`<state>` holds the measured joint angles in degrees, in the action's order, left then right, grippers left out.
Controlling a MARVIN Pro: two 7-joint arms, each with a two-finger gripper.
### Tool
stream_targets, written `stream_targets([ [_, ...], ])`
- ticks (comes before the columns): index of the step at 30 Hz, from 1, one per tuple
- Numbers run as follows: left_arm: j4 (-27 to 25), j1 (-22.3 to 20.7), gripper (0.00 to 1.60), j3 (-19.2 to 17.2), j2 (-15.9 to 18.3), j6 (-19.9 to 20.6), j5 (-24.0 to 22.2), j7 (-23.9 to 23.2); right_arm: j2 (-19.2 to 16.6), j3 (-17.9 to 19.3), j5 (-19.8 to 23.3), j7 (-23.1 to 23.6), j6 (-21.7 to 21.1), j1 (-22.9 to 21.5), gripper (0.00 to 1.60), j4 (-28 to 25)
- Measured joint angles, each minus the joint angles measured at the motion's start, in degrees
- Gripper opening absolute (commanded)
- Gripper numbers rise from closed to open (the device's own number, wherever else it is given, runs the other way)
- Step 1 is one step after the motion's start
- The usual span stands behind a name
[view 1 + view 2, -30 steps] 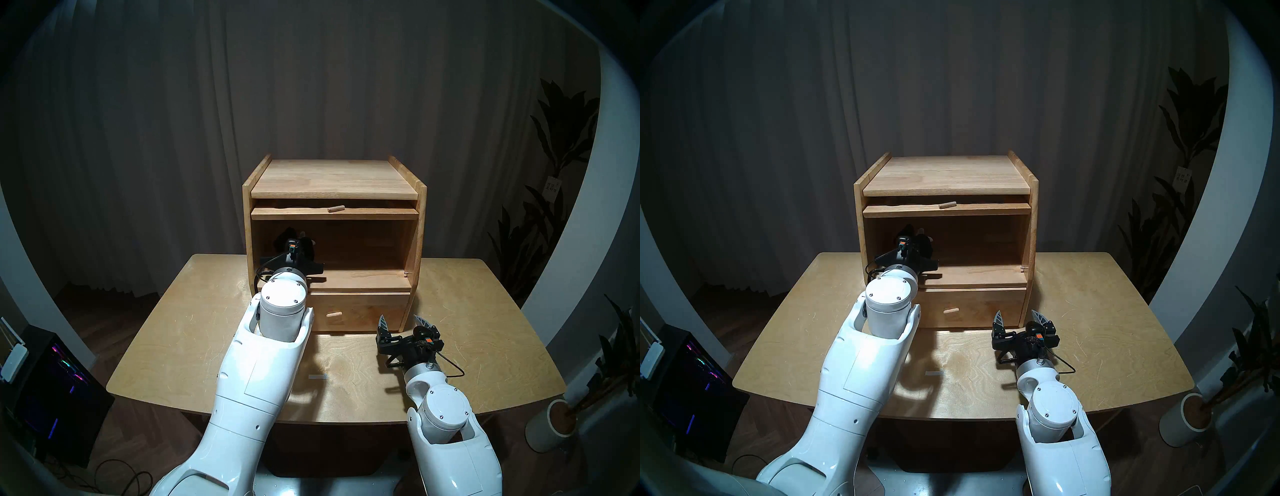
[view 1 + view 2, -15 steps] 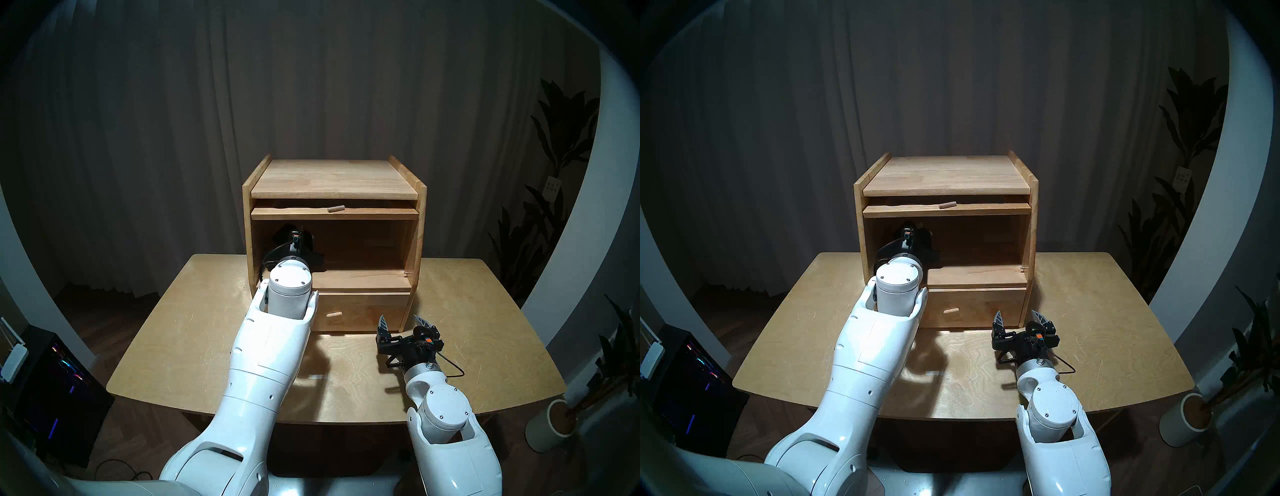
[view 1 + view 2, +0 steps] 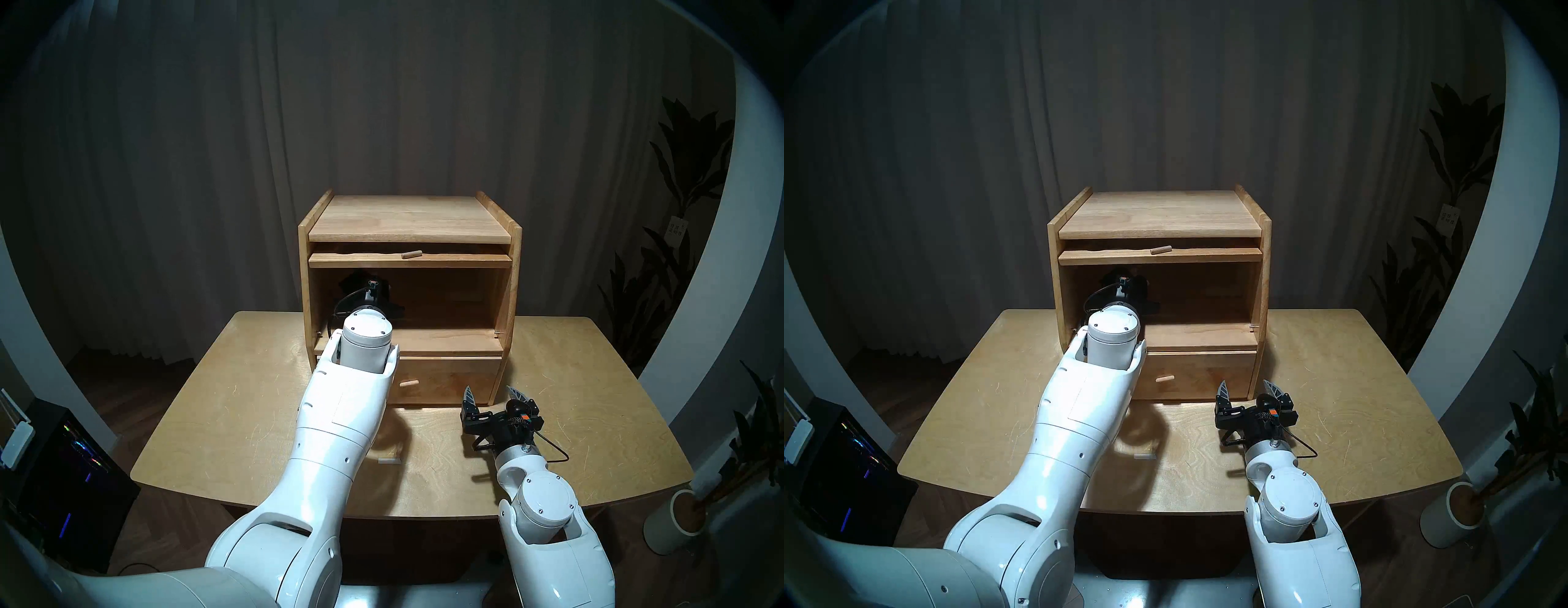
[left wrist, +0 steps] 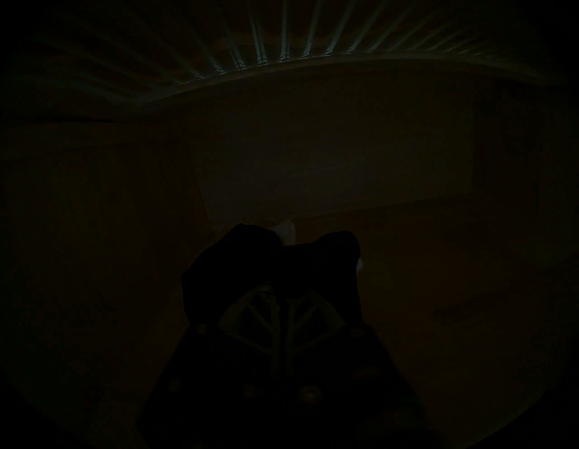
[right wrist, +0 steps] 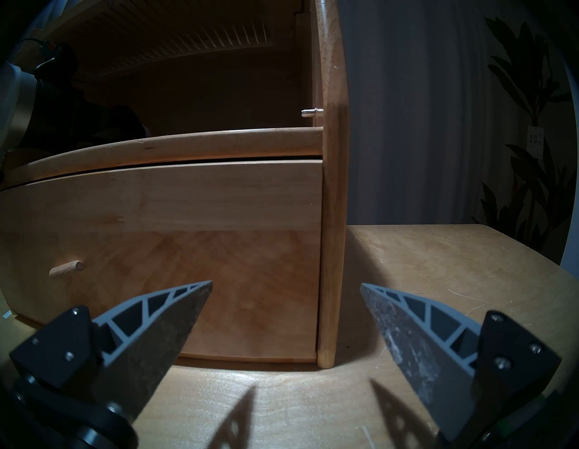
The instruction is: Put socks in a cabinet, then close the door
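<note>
My left gripper holds the socks pinched inside the cabinet — I'd reach farther in, low, before releasing.

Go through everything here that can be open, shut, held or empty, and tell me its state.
door: open, lying flat just under the top of the cabinet.
drawer: shut.
socks: gripped, inside the middle compartment.
left gripper: shut on the socks.
right gripper: open, empty, above the table.
</note>
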<state>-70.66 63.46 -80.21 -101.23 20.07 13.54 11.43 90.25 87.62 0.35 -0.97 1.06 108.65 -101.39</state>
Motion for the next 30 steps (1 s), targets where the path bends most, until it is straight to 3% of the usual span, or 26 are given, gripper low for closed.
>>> stream_targets([
  [9,1.9,-1.4,1.60,-0.1,-0.9,0.0,-1.0,2.3,0.0,0.0,0.0,0.0,0.0,0.2,1.60,-0.4],
  [17,-4.5,3.0,1.60,7.4,1.7,0.1,-8.2,2.3,0.0,0.0,0.0,0.0,0.0,0.2,1.60,-0.4],
  [25,-11.6,8.9,1.60,13.3,5.3,-0.6,-8.9,2.2,0.0,0.0,0.0,0.0,0.0,0.1,1.60,-0.2],
  [30,-16.2,12.6,1.60,14.5,7.8,-1.9,-7.5,2.7,0.0,0.0,0.0,0.0,0.0,0.1,1.60,0.1],
])
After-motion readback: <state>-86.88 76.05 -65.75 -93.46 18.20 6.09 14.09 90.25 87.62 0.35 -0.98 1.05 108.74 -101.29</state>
